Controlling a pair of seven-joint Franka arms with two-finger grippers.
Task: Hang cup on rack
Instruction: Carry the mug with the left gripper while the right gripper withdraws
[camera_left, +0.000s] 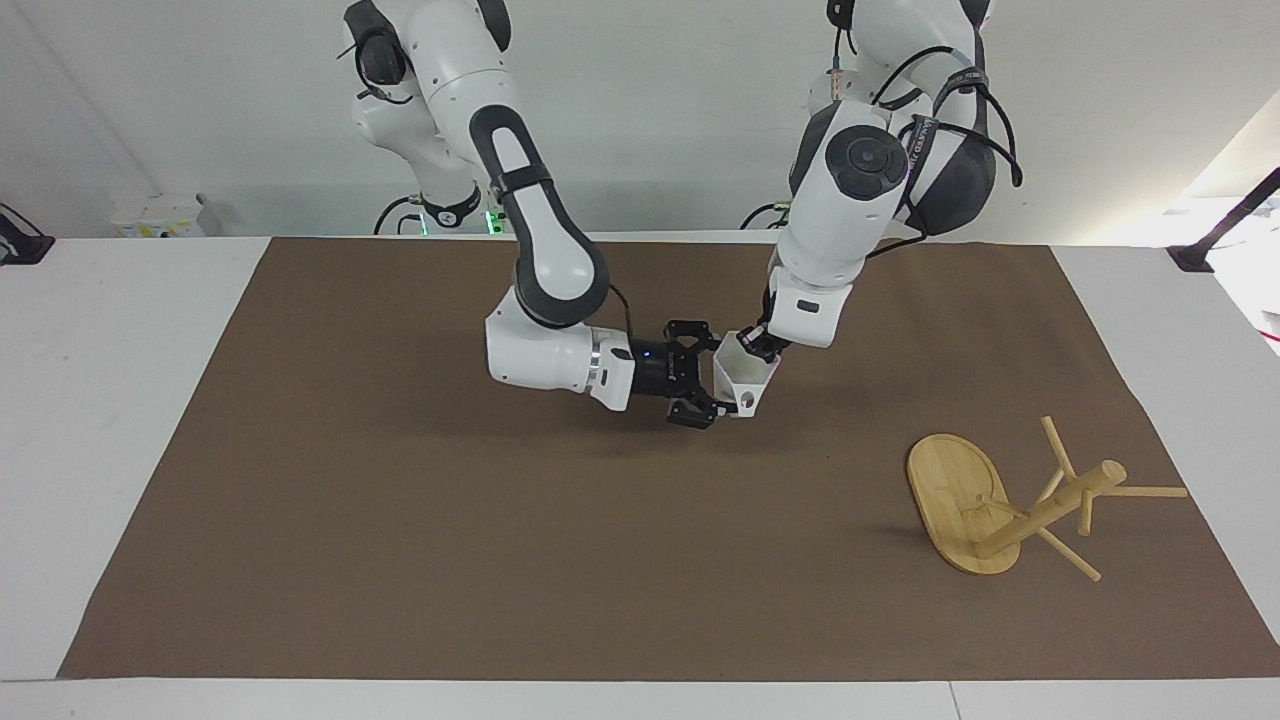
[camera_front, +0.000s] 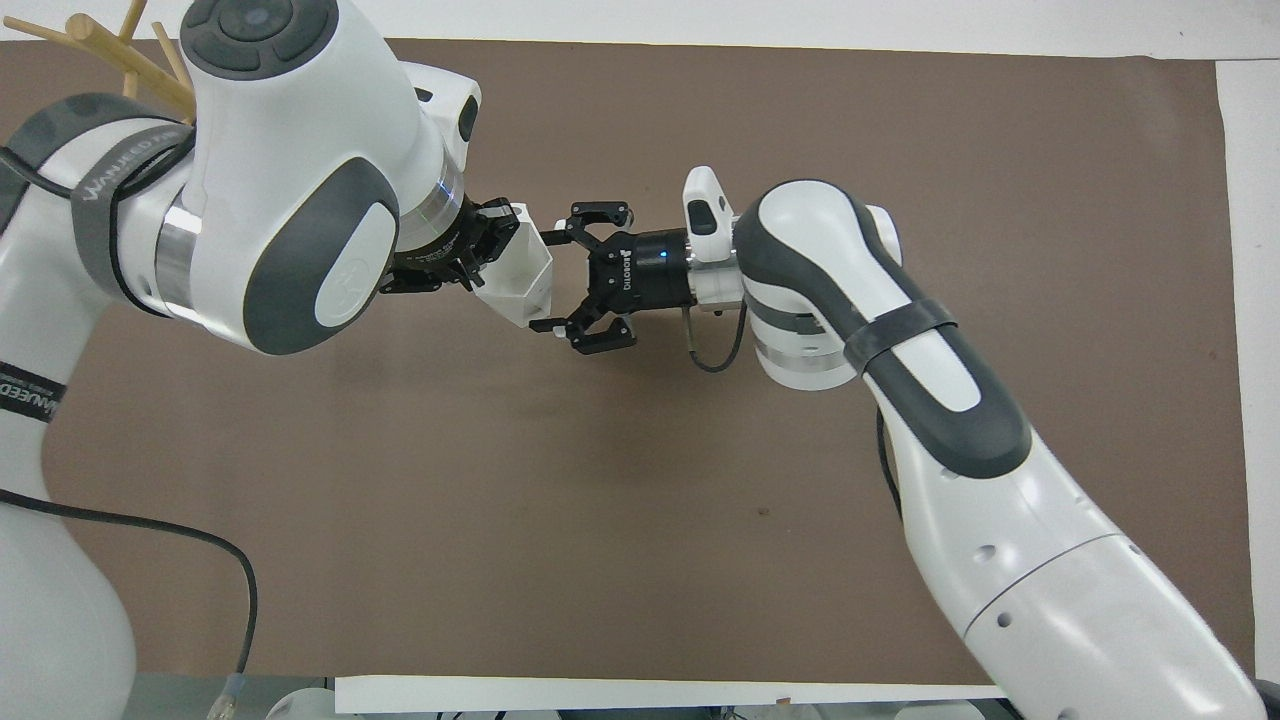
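Note:
The white faceted cup (camera_left: 738, 372) (camera_front: 522, 277) hangs tilted in the air over the middle of the brown mat. My left gripper (camera_left: 759, 346) (camera_front: 488, 250) is shut on its rim and reaches into its mouth. My right gripper (camera_left: 706, 378) (camera_front: 552, 278) is level with the cup's base end. It is open, with its fingers spread wide and nothing between them. The bamboo rack (camera_left: 1000, 505) stands upright on the mat, toward the left arm's end of the table and farther from the robots than the cup. The overhead view shows only its post and some pegs (camera_front: 105, 45).
The brown mat (camera_left: 420, 520) covers most of the white table (camera_left: 110, 400). A loose black cable (camera_front: 180, 545) hangs beside the left arm's base.

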